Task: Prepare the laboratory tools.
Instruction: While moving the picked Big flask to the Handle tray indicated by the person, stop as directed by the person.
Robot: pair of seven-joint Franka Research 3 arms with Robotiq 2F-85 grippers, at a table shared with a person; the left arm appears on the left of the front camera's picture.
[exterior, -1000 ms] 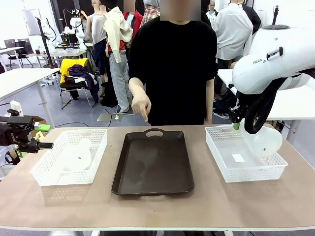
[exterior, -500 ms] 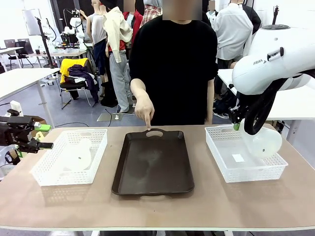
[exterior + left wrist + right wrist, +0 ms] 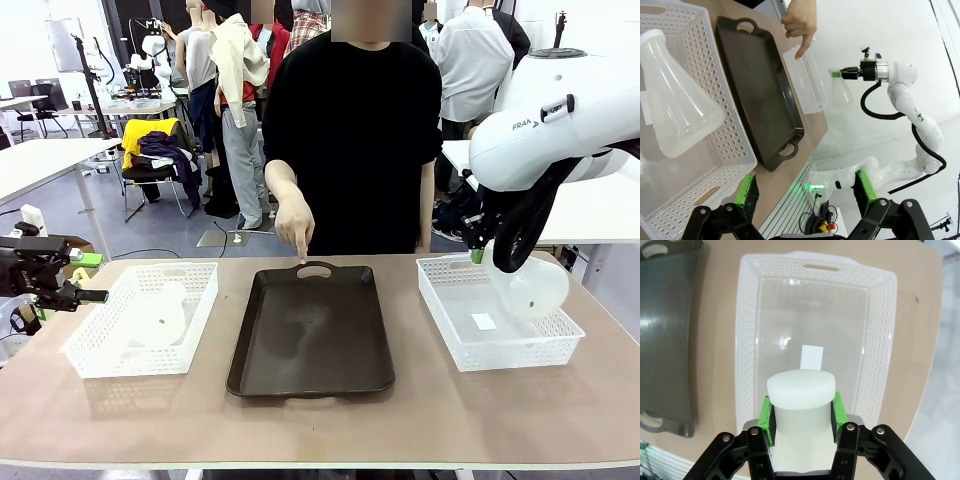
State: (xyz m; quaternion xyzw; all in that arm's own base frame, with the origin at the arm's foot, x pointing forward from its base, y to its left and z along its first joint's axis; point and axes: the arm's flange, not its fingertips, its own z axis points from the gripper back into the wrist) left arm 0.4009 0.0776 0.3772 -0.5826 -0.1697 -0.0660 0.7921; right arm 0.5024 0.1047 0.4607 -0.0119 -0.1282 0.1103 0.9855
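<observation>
While the right fingers pinch one flask by the neck above the right basket, the tray lies to its left; the left fingers gape near the basketed second flask.

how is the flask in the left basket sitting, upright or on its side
On its side: the flask lies flat along the basket floor, its side showing from neck to base.

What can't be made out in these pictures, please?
- Front view: how the right gripper grips the held flask; the arm's black cable hides it.
- Front view: whether the person's hand touches the tray; too small.
- Front view: the other flask, its outline behind the left basket mesh.
- Right wrist view: print on the white slip in the right basket; too small.
</observation>
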